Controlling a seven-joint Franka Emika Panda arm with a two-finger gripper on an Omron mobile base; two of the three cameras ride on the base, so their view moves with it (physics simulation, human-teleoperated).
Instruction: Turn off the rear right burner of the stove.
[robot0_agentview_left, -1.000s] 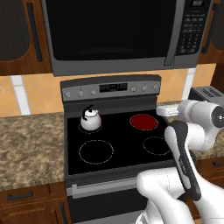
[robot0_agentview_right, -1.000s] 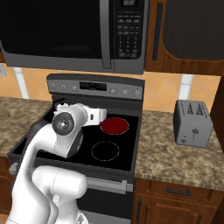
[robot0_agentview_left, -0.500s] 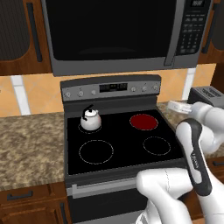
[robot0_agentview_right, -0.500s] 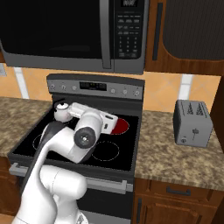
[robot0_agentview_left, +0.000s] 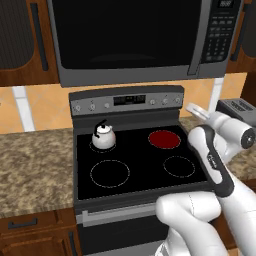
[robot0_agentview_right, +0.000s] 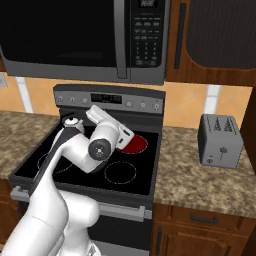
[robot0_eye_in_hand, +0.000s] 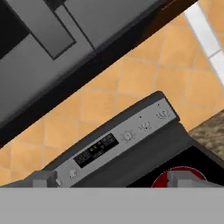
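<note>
I'm in the approach step: the burner is not off yet, and nothing has been touched. The rear right burner (robot0_agentview_left: 165, 139) glows red on the stove (robot0_agentview_left: 135, 177), sitting at about two o'clock from the centre of the black glass in the left base view, while the other three zones are dark. A small kettle (robot0_agentview_left: 104, 137) stands on the rear left zone, well apart from my target. In the hand view I look along the gripper (robot0_eye_in_hand: 114, 180) toward the grey back panel (robot0_eye_in_hand: 120, 142), with the two finger tips (robot0_eye_in_hand: 43, 178) rising far apart at six o'clock, so the jaws stand wide and hold nothing. The red disc peeks up at about five o'clock of that view, just by the tip on that side. On the panel I count a display (robot0_eye_in_hand: 96, 150) in the middle, two knobs (robot0_eye_in_hand: 72, 173) toward eight o'clock of it, and three knobs running off toward two o'clock, the last being the end knob (robot0_eye_in_hand: 162, 113). The microwave (robot0_agentview_right: 82, 37) hangs above, and a toaster (robot0_agentview_right: 220, 141) sits on the counter (robot0_agentview_right: 200, 175) at three o'clock of the stove in the right base view. I cannot read which knob governs the rear right zone; my guess is one of the three on the burner's side. Next I need to carry the hand up and forward to that knob, square the fingers either side of it, close, and twist.
</note>
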